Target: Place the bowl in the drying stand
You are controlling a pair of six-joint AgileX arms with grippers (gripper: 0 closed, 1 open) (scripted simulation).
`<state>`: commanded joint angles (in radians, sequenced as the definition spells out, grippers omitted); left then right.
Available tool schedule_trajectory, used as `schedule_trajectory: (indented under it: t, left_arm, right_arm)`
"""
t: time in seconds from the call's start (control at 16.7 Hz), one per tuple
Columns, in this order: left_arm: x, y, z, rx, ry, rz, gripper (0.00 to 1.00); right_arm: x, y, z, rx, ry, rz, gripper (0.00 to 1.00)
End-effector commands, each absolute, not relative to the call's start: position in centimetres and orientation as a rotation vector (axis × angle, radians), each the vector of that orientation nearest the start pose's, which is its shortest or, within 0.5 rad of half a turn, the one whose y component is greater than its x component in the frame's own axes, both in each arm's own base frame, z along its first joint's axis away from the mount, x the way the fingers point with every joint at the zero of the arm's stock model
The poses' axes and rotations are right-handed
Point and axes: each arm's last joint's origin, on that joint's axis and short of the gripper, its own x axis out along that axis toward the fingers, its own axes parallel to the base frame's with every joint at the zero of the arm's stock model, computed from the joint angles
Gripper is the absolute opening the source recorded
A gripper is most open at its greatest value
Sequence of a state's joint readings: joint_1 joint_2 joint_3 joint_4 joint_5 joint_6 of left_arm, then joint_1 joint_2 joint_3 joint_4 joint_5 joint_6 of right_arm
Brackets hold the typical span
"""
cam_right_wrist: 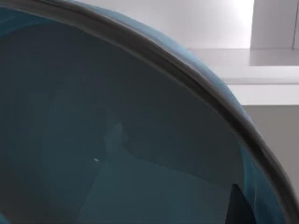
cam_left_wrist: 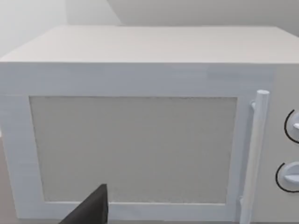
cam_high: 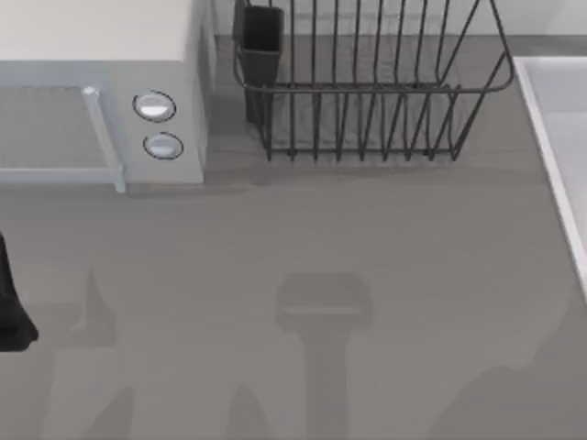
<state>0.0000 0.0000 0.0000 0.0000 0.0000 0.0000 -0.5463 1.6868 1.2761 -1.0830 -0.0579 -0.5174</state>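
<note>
Grey tabletop (cam_high: pixel 367 238) runs across the top view, w/ white microwave (cam_high: pixel 101 92) at far left and a pale tray-like edge (cam_high: pixel 559 119) at far right. Drying stand (cam_high: pixel 367 92) sits at the back, right of the microwave, its dark cutlery cup (cam_high: pixel 261 41) at the corner nearest the microwave; nothing visible between the bars.

Bowl (cam_right_wrist: pixel 117 140): blue inside taking up most of the right wrist view, very close to the cam, rim arcing across, pale walls behind. Judgement: bowl is up off the table on the right arm, so we're in the carry step, not yet at the rack. Jaw state on the right: can't tell, though a dark sliver by the rim may be a finger.

Left gripper (cam_left_wrist: pixel 91 210) is parked at the table's left edge, facing the microwave door; one dark finger visible, jaw state can't tell.

Next move, IMO: bring bowl over the rack, line it up w/ a gap between the bars, lower, then release. Risk: rim catching a wire.
</note>
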Motion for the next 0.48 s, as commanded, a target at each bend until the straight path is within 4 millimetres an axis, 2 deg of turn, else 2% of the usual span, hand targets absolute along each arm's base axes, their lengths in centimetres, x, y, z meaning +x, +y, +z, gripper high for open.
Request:
schedule_trajectory:
  t: [0.3,0.48]
  left_arm:
    - [10.6,-0.1,16.0,0.000,0.000,0.000,1.00]
    - [10.6,-0.1,16.0,0.000,0.000,0.000,1.00]
  right_arm:
    - [25.9,-15.1,30.4,0.029,1.481,-0.007,0.00]
    - [25.1,-14.5,33.1,0.018,1.459,-0.017,0.00]
